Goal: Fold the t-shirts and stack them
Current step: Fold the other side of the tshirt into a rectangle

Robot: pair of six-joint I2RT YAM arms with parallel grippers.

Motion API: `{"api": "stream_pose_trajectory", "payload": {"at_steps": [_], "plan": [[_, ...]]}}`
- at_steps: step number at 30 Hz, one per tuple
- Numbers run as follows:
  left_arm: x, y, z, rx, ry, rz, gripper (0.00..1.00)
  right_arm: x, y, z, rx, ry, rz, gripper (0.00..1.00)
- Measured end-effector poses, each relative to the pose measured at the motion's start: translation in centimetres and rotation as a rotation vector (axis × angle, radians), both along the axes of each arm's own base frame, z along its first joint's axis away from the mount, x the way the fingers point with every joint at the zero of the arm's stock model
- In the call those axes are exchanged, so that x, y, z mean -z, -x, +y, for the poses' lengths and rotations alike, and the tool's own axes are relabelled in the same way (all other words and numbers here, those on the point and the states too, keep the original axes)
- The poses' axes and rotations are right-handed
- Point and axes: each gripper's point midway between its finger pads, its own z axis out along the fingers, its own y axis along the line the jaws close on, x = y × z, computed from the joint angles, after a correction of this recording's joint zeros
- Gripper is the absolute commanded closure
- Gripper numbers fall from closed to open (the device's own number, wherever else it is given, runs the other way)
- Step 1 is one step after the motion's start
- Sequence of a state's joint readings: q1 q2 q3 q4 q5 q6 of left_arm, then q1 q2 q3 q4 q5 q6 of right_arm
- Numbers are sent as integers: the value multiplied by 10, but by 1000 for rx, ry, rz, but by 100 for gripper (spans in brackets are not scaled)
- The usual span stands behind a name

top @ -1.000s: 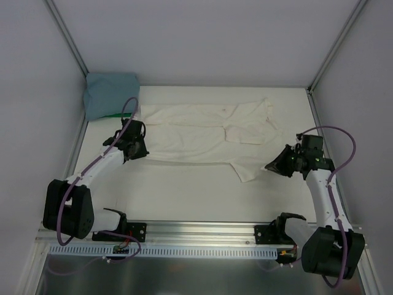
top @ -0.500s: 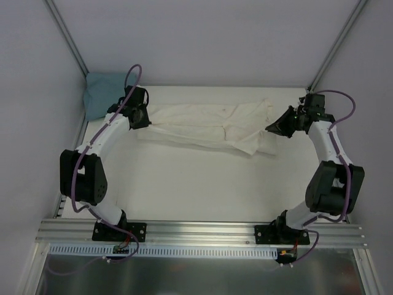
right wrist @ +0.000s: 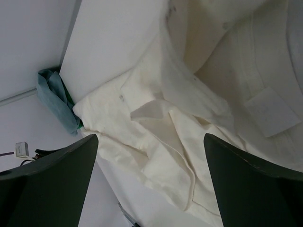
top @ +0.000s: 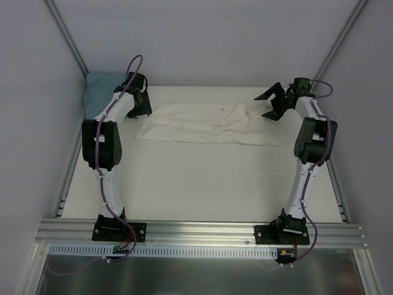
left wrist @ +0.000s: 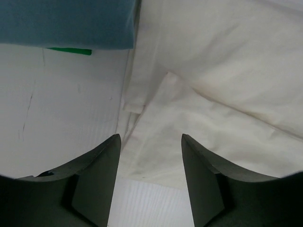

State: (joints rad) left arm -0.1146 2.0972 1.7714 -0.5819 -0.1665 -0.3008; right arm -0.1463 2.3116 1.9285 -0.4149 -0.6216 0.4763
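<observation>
Both arms have swung out to the far side of the bench (top: 202,184), and the cream t-shirt (top: 206,126), spread wide before, now lies as a long narrow band across the upper middle. The teal-blue t-shirt (top: 98,98) sits at upper left, just beside it. Over the band's left end the left end effector (top: 141,106) hangs with fingers parted and empty. The right end effector (top: 271,103) stands wide open over the right end.

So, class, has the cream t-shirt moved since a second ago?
Yes. The cream t-shirt has had its near edge carried away from the aluminium rail, toward the far wall; it now lies as a narrow band.
</observation>
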Motion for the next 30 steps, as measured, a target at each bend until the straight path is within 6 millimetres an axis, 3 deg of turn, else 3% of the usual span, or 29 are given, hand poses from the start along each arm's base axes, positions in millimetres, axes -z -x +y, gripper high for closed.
{"api": "stream_pose_trajectory", "payload": {"at_steps": [2,4,7,13,18,22,24,27,30], "plan": [[2,1,4,-1,-6,8,28,9,4,2,3,-15,22,0],[2,0,7,0,-10,7,22,11,11,4,0,-21,21,1],[2,0,7,0,-13,8,2,6,31,8,-7,-30,29,0],[-2,22,6,-2,10,7,1,-31,78,19,-44,-24,-16,1],[-34,52,-9,28,70,-49,1,-56,93,33,-103,12,-86,0],[-63,75,-44,117,109,-117,1,-40,103,53,-156,13,-52,7],[-72,87,-69,185,124,-136,1,-27,107,61,-179,10,-25,19],[-75,105,-100,270,145,-140,1,-5,114,71,-200,3,27,35],[-70,123,-111,311,161,-119,2,14,123,75,-207,0,78,41]]}}
